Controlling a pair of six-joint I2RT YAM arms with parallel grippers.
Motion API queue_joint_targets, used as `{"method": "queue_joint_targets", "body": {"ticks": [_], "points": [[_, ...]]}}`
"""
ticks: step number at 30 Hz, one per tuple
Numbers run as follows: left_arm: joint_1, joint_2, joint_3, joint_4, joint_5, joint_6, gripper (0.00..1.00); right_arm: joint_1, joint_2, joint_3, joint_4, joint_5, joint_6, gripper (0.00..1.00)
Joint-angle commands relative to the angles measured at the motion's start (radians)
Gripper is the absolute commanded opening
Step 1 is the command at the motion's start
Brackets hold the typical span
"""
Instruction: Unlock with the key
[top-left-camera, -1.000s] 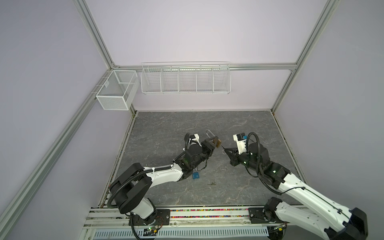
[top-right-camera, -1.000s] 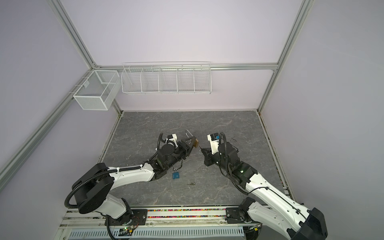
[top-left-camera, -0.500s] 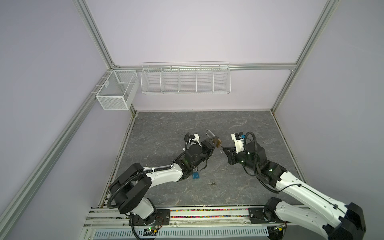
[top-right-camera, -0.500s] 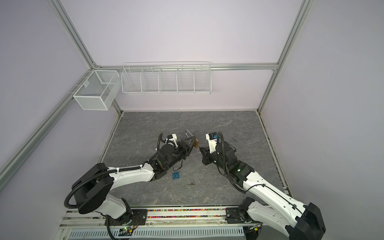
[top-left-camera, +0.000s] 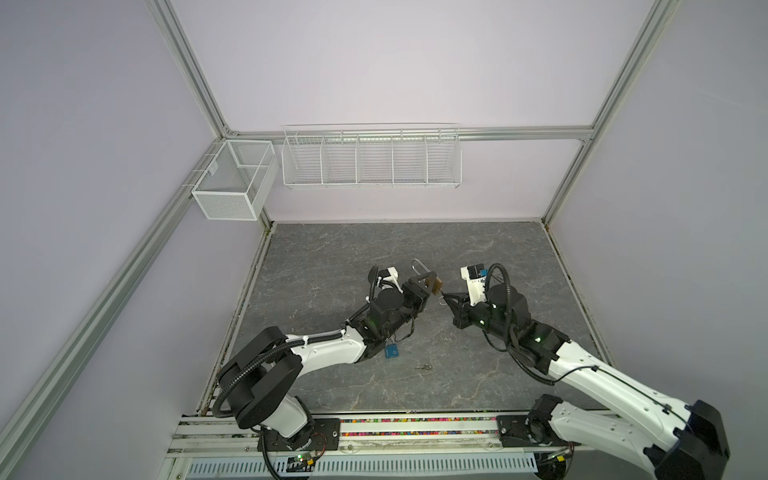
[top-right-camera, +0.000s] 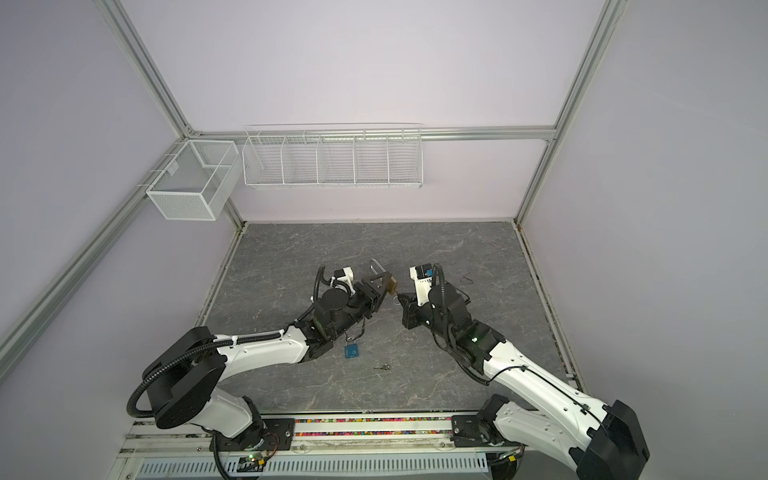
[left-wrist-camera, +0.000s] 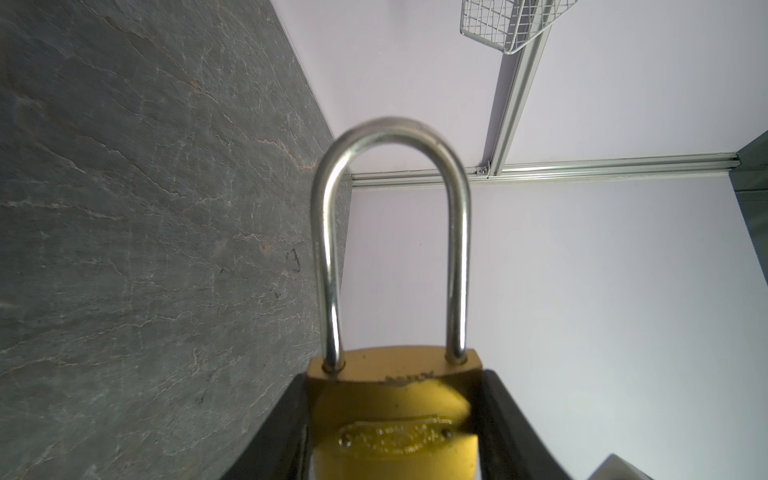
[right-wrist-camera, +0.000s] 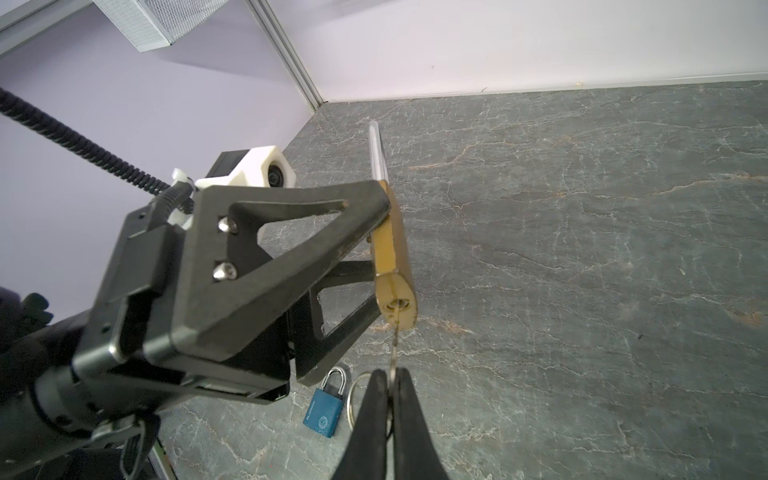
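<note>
The bottom edge of the left wrist view cuts off the lower body of the brass padlock (left-wrist-camera: 395, 419). The black fingers (left-wrist-camera: 286, 432) of the left gripper (left-wrist-camera: 395, 386) cover both its narrow sides. An oval plate on its face carries raised lettering, too blurred to read, and a stamped word on its top shoulder is equally illegible. Both legs of the steel shackle (left-wrist-camera: 390, 232) sit in the body.

In both top views the brass padlock (top-left-camera: 435, 285) (top-right-camera: 390, 285) is held above the grey floor (top-left-camera: 332, 257) near the frame's centre. It is small there and partly hidden by the left gripper (top-left-camera: 424, 287), which clamps it across its width. Its long axis slants from the shackle at upper left to the keyhole end at lower right, which faces the right gripper (top-left-camera: 446, 296).

The right wrist view shows the padlock edge-on, with the shackle toward the top of the frame and the keyhole end toward the bottom. The key (right-wrist-camera: 394, 345) lines up with that axis, its tip at the keyhole; how deep it sits cannot be made out. The right gripper (right-wrist-camera: 390, 376) pinches the key's head, jaws nearly together, and hides it. A key ring (right-wrist-camera: 352, 399) shows just left of the fingers.

A blue padlock (right-wrist-camera: 324, 409) lies flat on the floor at lower centre, its white print too small to read. A loose key (top-left-camera: 424, 367) lies apart from it.
</note>
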Motion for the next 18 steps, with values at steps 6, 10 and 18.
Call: {"method": "queue_joint_targets", "body": {"ticks": [6, 10, 18], "points": [[-0.039, -0.011, 0.045, 0.08, -0.012, 0.025, 0.0, 0.006, -0.003, 0.017, 0.025, 0.131, 0.052, 0.07], [-0.042, -0.009, 0.04, 0.078, -0.014, 0.032, 0.0, 0.004, -0.022, 0.021, 0.016, 0.15, 0.067, 0.06], [-0.05, -0.006, 0.043, 0.115, -0.011, 0.026, 0.0, 0.007, 0.027, 0.022, 0.062, 0.109, 0.111, 0.06]]}}
